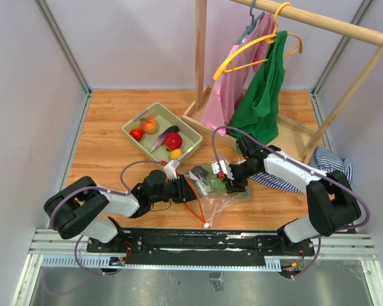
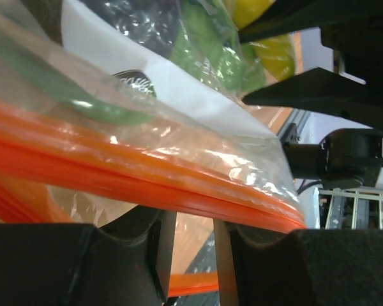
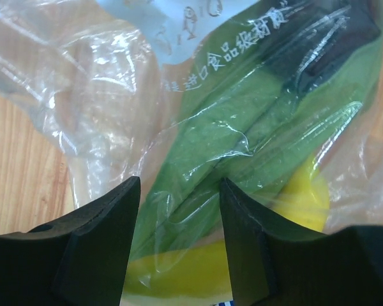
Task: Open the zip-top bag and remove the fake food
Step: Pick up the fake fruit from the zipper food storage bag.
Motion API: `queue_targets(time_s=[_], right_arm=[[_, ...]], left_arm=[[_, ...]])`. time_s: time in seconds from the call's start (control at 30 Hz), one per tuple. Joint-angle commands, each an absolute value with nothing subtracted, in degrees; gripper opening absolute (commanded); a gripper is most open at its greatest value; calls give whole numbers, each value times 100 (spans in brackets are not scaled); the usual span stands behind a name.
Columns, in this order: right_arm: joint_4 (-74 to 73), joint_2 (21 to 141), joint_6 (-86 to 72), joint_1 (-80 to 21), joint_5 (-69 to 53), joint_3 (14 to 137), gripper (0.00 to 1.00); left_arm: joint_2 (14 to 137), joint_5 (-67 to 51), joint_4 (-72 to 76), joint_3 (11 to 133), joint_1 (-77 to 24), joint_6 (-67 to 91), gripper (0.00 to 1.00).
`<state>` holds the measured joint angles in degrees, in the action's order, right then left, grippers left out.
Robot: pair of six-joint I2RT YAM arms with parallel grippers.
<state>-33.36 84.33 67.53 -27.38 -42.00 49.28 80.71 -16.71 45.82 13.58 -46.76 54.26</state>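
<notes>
Fingers [image 2: 70,261] of the left gripper [image 2: 188,226] are sitting a little apart at the orange zip strip [image 2: 147,182] of the zip-top bag [image 1: 218,194], which is lying on the table [image 1: 102,127] between the two arms. The right gripper [image 3: 179,191] is standing with its jaws parted around bag film and a green piece [image 3: 242,127]; whether it is clamping or merely straddling, I cannot tell. Some fake food [image 3: 303,204], green and yellow, is sitting inside the bag, while other pieces are lying in the green basket [image 1: 139,116] behind it.

By my judgement, two things are threatening. The slick film may be sliding out of a grip under any pull, or the right jaws may be catching both walls and holding the mouth closed.

The top view is showing the bag's place and the basket, which neither wrist view is showing. The left wrist view is showing the strip and a white label [image 2: 179,83] close up. The right wrist view is giving the plainest look at the pieces under the film.
</notes>
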Motion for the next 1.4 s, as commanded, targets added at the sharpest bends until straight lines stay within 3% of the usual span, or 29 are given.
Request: queue_targets(time_s=[0.0,0.47,0.67,0.8,1.1,1.37], right_arm=[[-3937,8565,6951,-2966,-4553,5090,53],[-4852,8256,7351,-3030,-4916,5552,53],[-3833,7766,6494,-2749,-5024,5532,70],[-3157,8049,6109,-2890,-4882,5677,77],[-3271,9668,6293,-3045,-4279,6700,83],[-3750,10301,6435,-3166,-4348,6987,76]], left_arm=[[8309,-1357,4826,1530,-4746,5280,34],[7689,-565,4252,1330,-4742,5023,57],[7198,-218,3870,1294,-4733,4715,74],[7167,-39,3694,1452,-4715,4635,83],[7513,-107,4507,1473,-4509,4569,83],[7821,-199,4682,1622,-4441,4208,83]])
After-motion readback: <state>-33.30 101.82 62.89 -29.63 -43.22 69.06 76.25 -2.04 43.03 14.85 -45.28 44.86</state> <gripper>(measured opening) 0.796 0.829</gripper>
